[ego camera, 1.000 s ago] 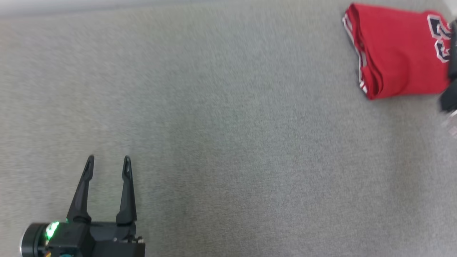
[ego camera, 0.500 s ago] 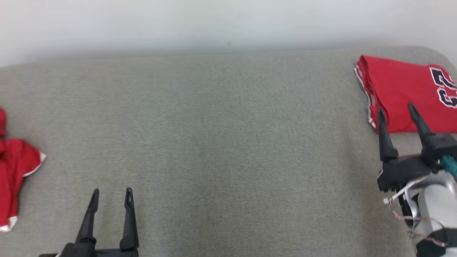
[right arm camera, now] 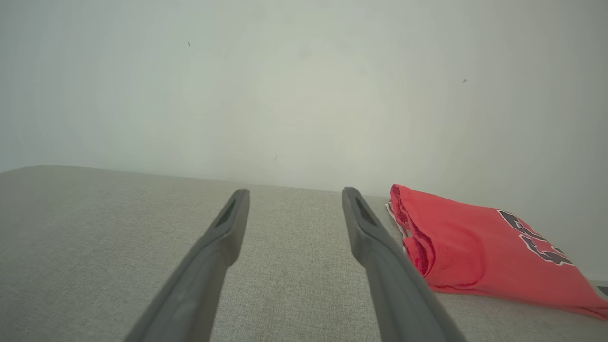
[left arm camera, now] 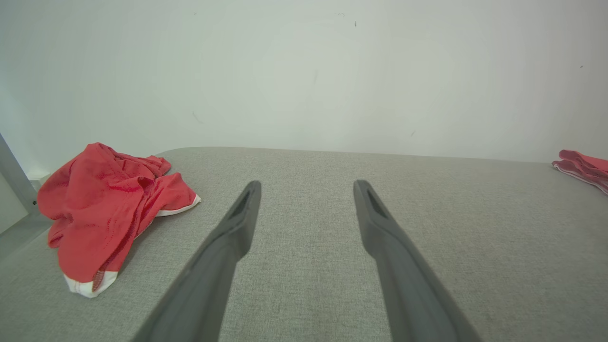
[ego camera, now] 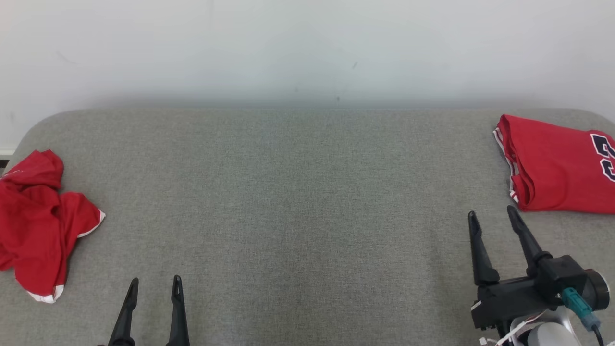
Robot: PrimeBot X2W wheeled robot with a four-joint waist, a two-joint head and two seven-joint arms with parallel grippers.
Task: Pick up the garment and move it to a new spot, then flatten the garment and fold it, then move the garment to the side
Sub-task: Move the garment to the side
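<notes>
A: Quick, where's the crumpled red garment (ego camera: 41, 226)?
B: Far-left end of the grey padded surface (ego camera: 307, 202), right at its left edge. Bunched heap, not flat. Long axis runs near-to-far. The white-trimmed hem is at the near end, pointing toward the robot, w/ another bit of white trim poking out to the right.
A: And the left gripper (ego camera: 155, 279)?
B: At the near edge, right of the heap & well apart from it. Fingers spread apart, empty, tips pointing far, toward the white wall (ego camera: 307, 48).
A: Right gripper (ego camera: 491, 211)?
B: Same: fingers apart, empty, tips leaning slightly left. It sits just on the near side of the folded red jersey (ego camera: 552, 168), apart from it in the right wrist view.
A: How's that jersey lying?
B: Far-right corner, neat flat rectangle. Long axis left-to-right. Stacked folds w/ white-and-dark trim face left; dark number print is at the right end, cut off at the view's edge.
A: Middle of the surface?
B: Plain grey fabric btwn the two reds.
</notes>
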